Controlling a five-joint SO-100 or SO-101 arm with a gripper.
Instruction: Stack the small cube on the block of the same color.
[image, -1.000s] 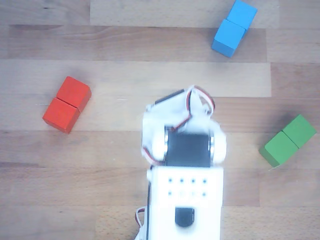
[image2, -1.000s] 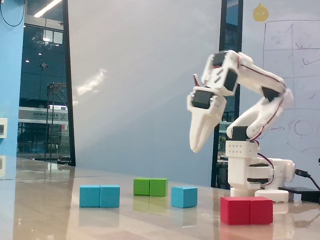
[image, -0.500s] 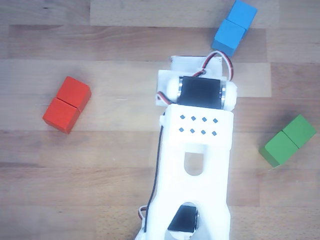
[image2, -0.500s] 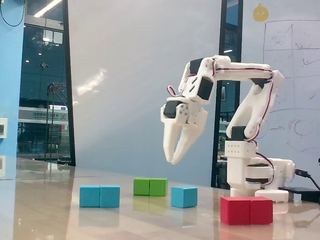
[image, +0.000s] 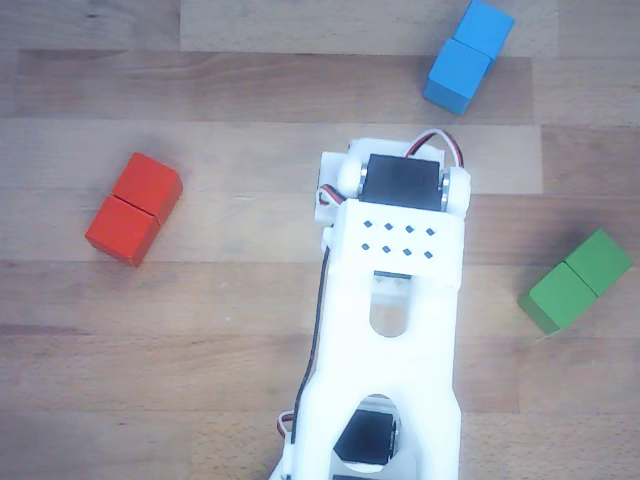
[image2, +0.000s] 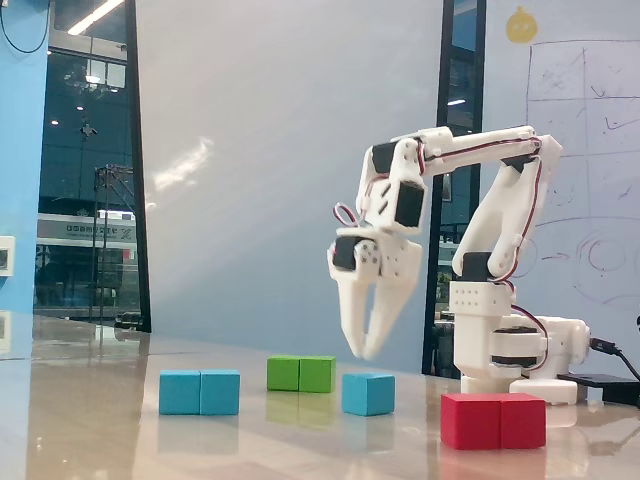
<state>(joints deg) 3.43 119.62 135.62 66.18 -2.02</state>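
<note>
In the fixed view the small light-blue cube (image2: 368, 394) sits on the table between the green and red blocks. The light-blue two-cube block (image2: 200, 392) lies at the left, well apart from it. My gripper (image2: 365, 350) points down and hangs just above the small cube without touching it. Its fingers meet at the tips and hold nothing. In the other view the blue block (image: 468, 55) lies at the top right. There the white arm (image: 400, 250) covers the middle, and the small cube and fingertips are hidden under it.
A red two-cube block (image: 134, 208) (image2: 493, 420) and a green two-cube block (image: 575, 280) (image2: 301, 374) lie on the wooden table on either side of the arm. The arm's base (image2: 510, 350) stands at the right in the fixed view.
</note>
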